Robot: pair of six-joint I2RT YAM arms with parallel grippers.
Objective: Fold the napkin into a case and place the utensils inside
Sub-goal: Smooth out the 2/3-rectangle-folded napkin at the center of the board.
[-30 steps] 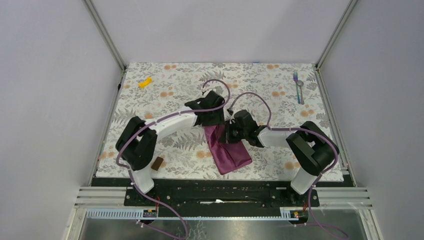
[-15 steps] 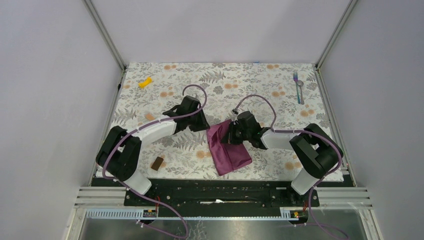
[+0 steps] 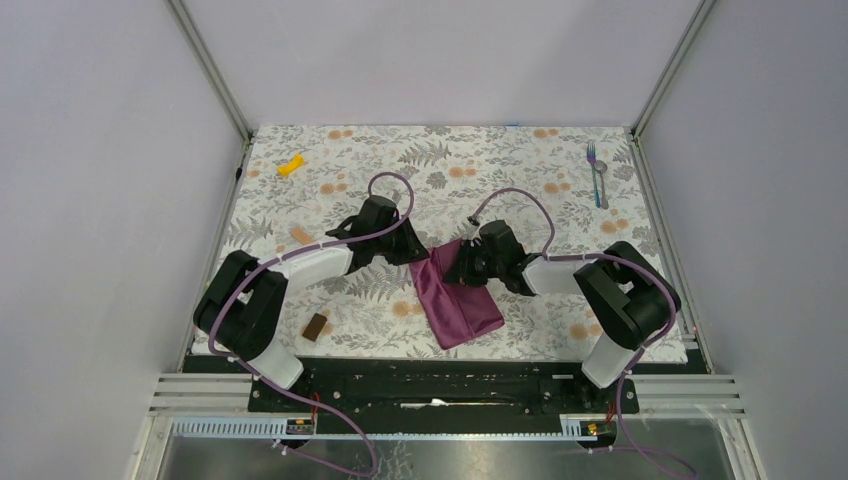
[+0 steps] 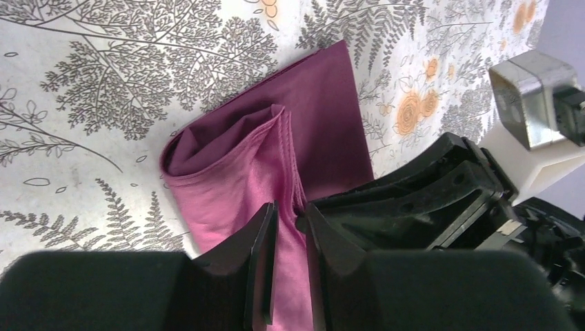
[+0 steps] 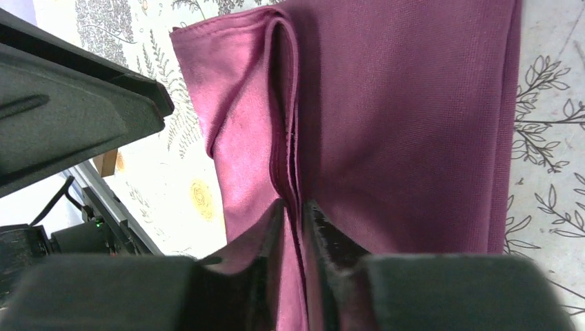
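Observation:
The plum-magenta napkin point(image 3: 462, 302) lies folded into a thick strip at the table's middle, its far end lifted and bulging open. My left gripper point(image 3: 413, 252) is at that end from the left. In the left wrist view its jaws point(image 4: 290, 221) are slightly open above the napkin point(image 4: 324, 103). My right gripper point(image 3: 463, 267) is at the same end from the right, its jaws point(image 5: 295, 210) pinched on the stacked edges of the napkin point(image 5: 414, 124). The fork and spoon point(image 3: 596, 176) lie side by side at the far right.
A small yellow piece point(image 3: 291, 165) lies at the far left. A brown block point(image 3: 316, 326) sits near the left arm's base, and a small tan piece point(image 3: 300, 234) lies beside the left arm. The two grippers almost touch each other.
My left gripper drew back left off the napkin's far end, then came in low again at its left edge. The napkin's far end spread and rose. The right gripper shifted slightly.

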